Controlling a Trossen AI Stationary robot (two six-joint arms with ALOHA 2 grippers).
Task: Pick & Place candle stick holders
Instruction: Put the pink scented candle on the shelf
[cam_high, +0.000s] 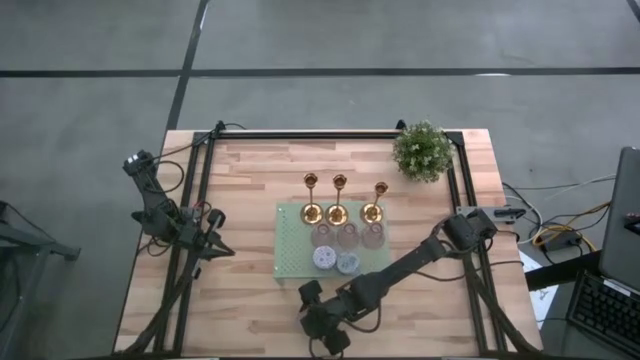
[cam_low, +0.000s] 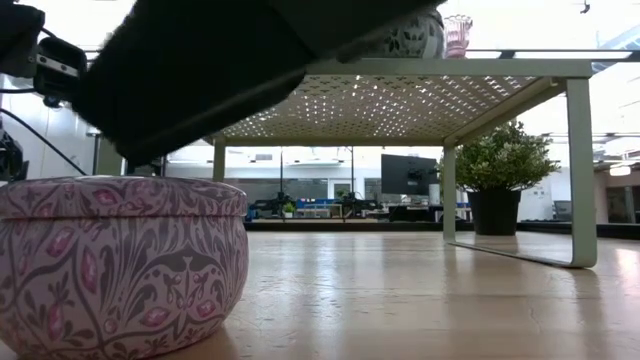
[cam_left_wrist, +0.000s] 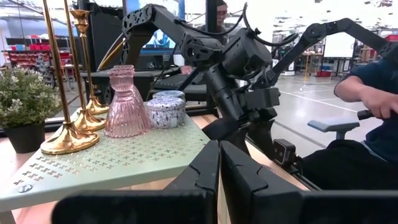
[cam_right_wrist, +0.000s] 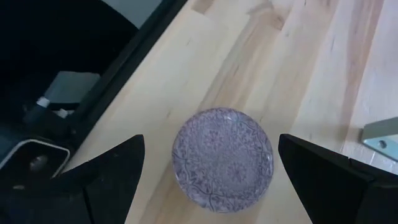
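Three gold candle stick holders (cam_high: 339, 200) stand by their round bases along the far edge of a green perforated shelf (cam_high: 293, 250). In front of them are pink glass holders (cam_left_wrist: 126, 102) and two small round tins (cam_high: 335, 261). Another squat round tin with a pink-purple pattern (cam_right_wrist: 222, 158) sits on the wood near the table's front edge. My right gripper (cam_right_wrist: 211, 174) hangs open above it, one finger on either side, not touching it. In the high view this gripper (cam_high: 322, 330) hides the tin. My left gripper (cam_left_wrist: 219, 180) is shut and waits at the table's left.
A potted plant (cam_high: 423, 150) stands at the far right corner. Black frame rails (cam_high: 205, 200) run along the table's sides. The shelf's legs (cam_low: 580, 170) stand on the wood beside the tin. A person (cam_left_wrist: 373, 93) sits beyond the table.
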